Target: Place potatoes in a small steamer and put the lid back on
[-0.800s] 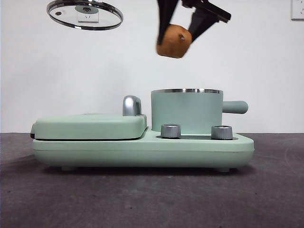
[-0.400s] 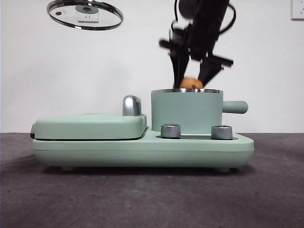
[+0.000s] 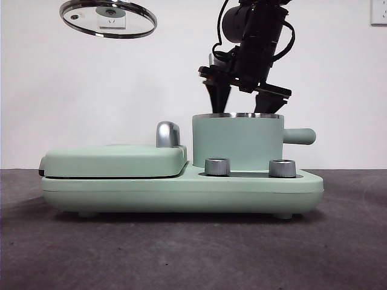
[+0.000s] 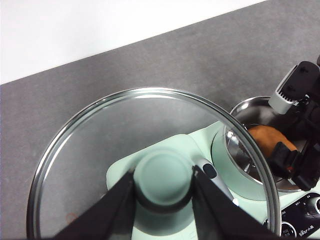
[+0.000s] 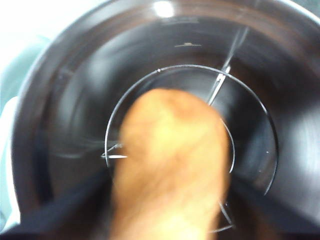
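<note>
Between the right gripper's (image 3: 242,109) opening jaws, the potato (image 5: 170,170) sits inside the small steamer (image 3: 237,142), being released. Farther off, the left gripper (image 4: 164,200) clamps the lid (image 3: 107,17) aloft; lidding remains.

Right arm: descends from above, wrist tilted, gripper (image 3: 240,107) lowered into the small steamer (image 3: 237,142), jaw tips below its rim.
Right gripper state: jaws either side of the potato (image 5: 172,165); blurred, grip indeterminate.
Left arm: raised high, well apart from the right.
Left gripper (image 4: 163,200) state: jaws clamped on the knob of the lid (image 4: 100,145).
</note>
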Motion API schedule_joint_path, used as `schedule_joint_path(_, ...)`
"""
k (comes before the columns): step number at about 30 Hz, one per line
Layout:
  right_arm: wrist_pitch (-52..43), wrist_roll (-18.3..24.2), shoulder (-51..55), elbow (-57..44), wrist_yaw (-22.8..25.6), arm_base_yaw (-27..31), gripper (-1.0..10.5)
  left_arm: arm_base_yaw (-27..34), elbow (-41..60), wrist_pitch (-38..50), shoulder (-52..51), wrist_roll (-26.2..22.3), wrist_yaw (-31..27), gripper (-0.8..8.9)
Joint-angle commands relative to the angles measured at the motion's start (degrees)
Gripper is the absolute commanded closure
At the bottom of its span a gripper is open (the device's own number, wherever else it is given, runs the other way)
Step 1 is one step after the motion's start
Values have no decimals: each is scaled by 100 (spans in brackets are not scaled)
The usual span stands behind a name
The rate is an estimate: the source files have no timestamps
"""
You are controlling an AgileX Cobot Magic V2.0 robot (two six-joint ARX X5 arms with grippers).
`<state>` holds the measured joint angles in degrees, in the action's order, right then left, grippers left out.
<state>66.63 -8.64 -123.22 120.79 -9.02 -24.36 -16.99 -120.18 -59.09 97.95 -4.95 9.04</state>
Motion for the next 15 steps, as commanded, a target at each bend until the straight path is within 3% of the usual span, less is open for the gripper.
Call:
schedule_joint_path(1,63,81,-74,339,4,-31,441,-13,-201,125,57,-35,15,796)
schedule_joint_path(7,1051,164,90,1036,81,-26,442,-28,-201,120,57,-13,17,796)
schedule_joint_path(15,1471,243,1069,925,501,-70,443,-74,-201,74,57,4,17,796)
